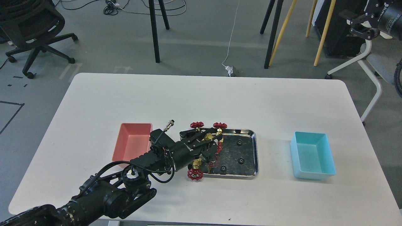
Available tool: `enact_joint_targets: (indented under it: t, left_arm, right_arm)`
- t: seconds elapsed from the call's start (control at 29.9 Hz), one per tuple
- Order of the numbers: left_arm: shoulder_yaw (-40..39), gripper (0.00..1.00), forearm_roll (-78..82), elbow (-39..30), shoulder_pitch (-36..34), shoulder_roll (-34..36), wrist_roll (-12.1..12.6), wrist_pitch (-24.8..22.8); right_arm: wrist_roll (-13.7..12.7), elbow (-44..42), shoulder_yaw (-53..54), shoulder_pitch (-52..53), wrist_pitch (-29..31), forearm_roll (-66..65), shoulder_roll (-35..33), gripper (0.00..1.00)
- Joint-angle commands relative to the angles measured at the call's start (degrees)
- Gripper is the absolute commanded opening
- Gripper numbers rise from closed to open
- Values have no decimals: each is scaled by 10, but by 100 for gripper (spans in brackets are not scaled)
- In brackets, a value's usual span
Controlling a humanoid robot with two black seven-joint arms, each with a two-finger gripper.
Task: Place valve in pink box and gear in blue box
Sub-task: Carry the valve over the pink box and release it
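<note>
My left gripper is shut on a valve, brass body between the fingers and red handwheel hanging at the right, held just above the left part of the steel tray. Two more valves stand at the tray's back edge. Another valve lies at its front left corner. Four black gears lie in the tray. The pink box sits left of the tray, partly behind my arm, and looks empty. The blue box sits empty at the right. My right gripper is open and empty, raised far off the table at top right.
My left arm crosses the table's front left corner. Chairs, tripod legs and cables stand on the floor beyond the table's far edge.
</note>
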Motion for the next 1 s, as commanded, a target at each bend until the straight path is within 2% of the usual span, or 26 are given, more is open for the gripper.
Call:
enact_joint_targets:
  t: [0.0,0.17,0.4,0.53,0.67,0.97]
  left_arm:
    - [-23,16,0,-56,-1,59,12,-2]
    - [-40,16,-8,-136,10,163,29,-5]
    - [-91,17,-35,-170,90,247,32,-7]
    - [-108,17,-77,-195,119,271,48,-6]
    - [-131,17,-77,-205,150,285,48,-7]
    - [-131,18,-75,-199,174,287,49,-6]
  right_arm:
    - [0,-2,1,6,0,0,3,99]
    - [1,-18,4,8,0,0,19,99]
    - [3,-51,4,9,3,0,42,99]
    - [4,-57,4,13,4,0,50,99]
    - [4,-58,4,15,4,0,54,99]
    - [5,-66,4,16,3,0,73,99]
